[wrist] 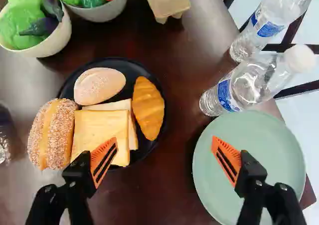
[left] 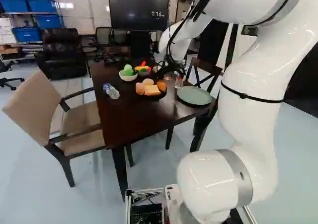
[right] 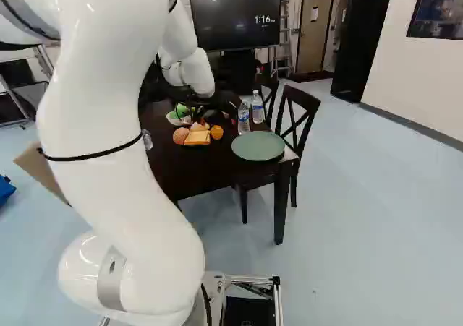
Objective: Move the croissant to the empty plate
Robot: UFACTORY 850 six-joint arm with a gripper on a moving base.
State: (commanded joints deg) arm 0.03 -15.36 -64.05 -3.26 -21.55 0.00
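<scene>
Croissant [wrist: 148, 108] on the black plate [wrist: 130, 71], at the edge facing the green plate [wrist: 271, 145], just beside bread slices [wrist: 99, 127]. We log the green plate on the same surface [wrist: 172, 180], a gap from the black plate. Our fingers [wrist: 103, 161] stand well apart. Near the black plate, we note two bowls [wrist: 59, 39].

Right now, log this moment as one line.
hand: open, empty | croissant: on black plate | green plate: empty | transfer: not done
</scene>
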